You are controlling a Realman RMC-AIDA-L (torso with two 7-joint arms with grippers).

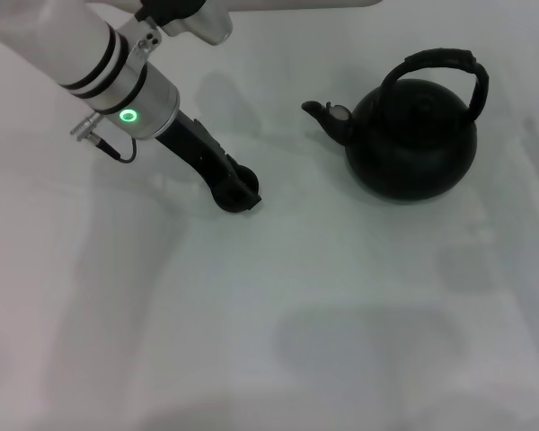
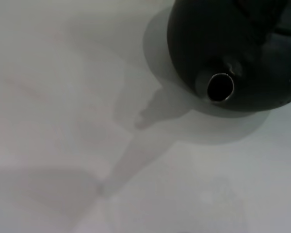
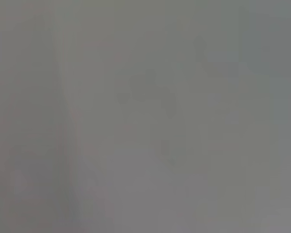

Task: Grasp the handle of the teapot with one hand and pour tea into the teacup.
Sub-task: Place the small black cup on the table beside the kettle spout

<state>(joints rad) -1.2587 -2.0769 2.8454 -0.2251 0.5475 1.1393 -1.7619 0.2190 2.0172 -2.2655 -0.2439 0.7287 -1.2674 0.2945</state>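
Head view: my left gripper point(image 1: 238, 193), whose finger state I cannot tell, sits well left of the round matte black teapot point(image 1: 413, 139), whose spout faces it; the arched ribbed handle point(image 1: 440, 61) runs spout-to-back. Left wrist view: spout mouth faces me. Right wrist view: nothing but blank surface; no teacup visible.
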